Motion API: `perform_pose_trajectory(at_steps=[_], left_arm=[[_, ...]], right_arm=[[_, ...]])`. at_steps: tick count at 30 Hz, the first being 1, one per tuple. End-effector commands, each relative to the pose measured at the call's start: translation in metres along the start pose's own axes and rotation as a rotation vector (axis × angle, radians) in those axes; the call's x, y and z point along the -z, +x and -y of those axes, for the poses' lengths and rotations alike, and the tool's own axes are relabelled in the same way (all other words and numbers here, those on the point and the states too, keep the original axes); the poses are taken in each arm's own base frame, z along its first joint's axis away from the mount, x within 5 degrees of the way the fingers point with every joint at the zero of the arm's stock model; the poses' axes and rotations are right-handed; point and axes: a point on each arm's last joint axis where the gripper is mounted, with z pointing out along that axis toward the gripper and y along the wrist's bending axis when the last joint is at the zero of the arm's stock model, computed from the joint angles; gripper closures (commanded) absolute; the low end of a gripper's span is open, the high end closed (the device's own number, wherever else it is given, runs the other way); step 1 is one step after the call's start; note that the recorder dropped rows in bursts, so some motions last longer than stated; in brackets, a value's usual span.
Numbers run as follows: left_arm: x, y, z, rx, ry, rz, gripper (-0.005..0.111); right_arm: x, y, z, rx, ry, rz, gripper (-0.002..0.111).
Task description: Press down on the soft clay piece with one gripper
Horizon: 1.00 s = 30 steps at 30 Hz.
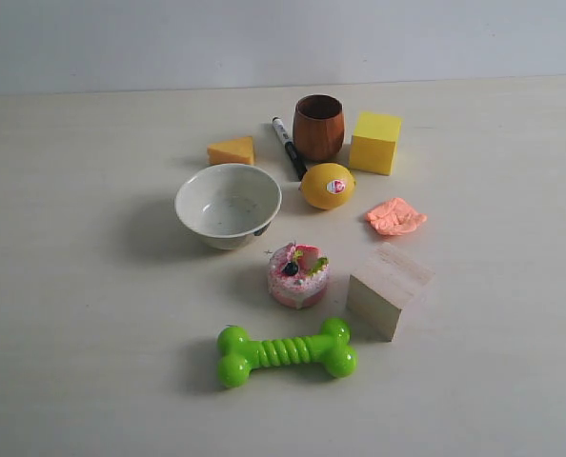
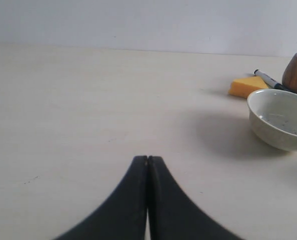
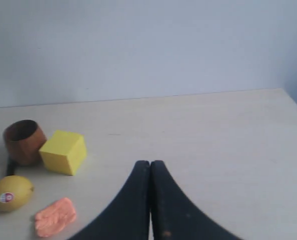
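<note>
Pale cream bench (image 1: 83, 362), plain whitish wall (image 1: 264, 38) behind; clay piece (image 1: 395, 217) lies flat on the bench near the lemon (image 1: 327, 186); left gripper (image 2: 147, 158) and right gripper (image 3: 149, 162) both closed together, empty

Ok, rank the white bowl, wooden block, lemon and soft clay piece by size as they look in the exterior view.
1. white bowl
2. wooden block, though it lies nearer the camera
3. lemon
4. soft clay piece, close to the lemon but flatter
</note>
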Motion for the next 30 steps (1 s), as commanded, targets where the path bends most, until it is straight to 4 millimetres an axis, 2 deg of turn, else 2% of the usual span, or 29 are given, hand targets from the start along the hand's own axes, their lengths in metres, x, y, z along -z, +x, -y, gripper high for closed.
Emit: perform_pose_trajectory(at_steps=[1, 4, 8, 16, 22, 28, 30], left_arm=[[0.001, -0.002, 0.0, 0.003, -0.004, 0.019, 0.107], [0.001, -0.002, 0.0, 0.003, -0.004, 0.019, 0.107], [0.001, -0.002, 0.0, 0.003, -0.004, 0.019, 0.107], [0.001, -0.002, 0.0, 0.003, -0.004, 0.019, 0.107], [0.001, -0.002, 0.0, 0.003, -0.004, 0.019, 0.107], [0.001, -0.002, 0.0, 0.003, -0.004, 0.019, 0.107], [0.001, -0.002, 0.0, 0.003, -0.004, 0.019, 0.107]], right_arm=[[0.022, 0.035, 0.008, -0.008, 0.07, 0.062, 0.108], [0.027, 0.054, 0.007, -0.011, 0.066, 0.126, 0.108], [0.024, 0.07, 0.008, -0.052, 0.063, 0.19, 0.108], [0.014, 0.097, 0.008, -0.188, 0.043, 0.188, 0.108], [0.019, 0.114, 0.008, -0.145, 0.044, 0.25, 0.108], [0.016, 0.135, 0.009, -0.114, 0.051, 0.242, 0.108], [0.017, 0.136, 0.009, -0.108, 0.051, 0.249, 0.108]])
